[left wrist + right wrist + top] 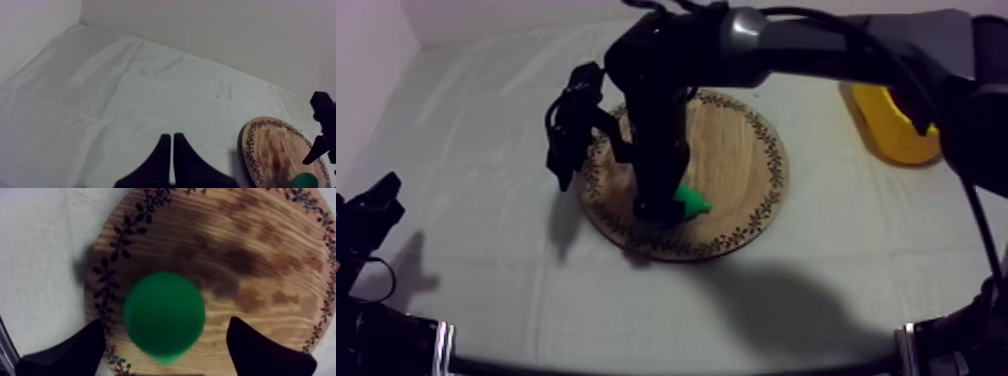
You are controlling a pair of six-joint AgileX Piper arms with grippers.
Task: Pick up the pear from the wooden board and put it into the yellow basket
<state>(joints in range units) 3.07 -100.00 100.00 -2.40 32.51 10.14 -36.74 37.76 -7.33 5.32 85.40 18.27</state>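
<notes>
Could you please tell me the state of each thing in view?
pear: on the wooden board, not gripped.
wooden board: lying flat.
yellow basket: upright, contents unseen.
left gripper: shut on nothing.
right gripper: open, straddling the pear.

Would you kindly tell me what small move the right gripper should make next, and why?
Probably shut it: the right gripper is open, its fingers flanking the green toy pear lying on the round wooden board.

Grey-white cloth (476, 110) – creased – meets a pale wall (225, 30).
</notes>
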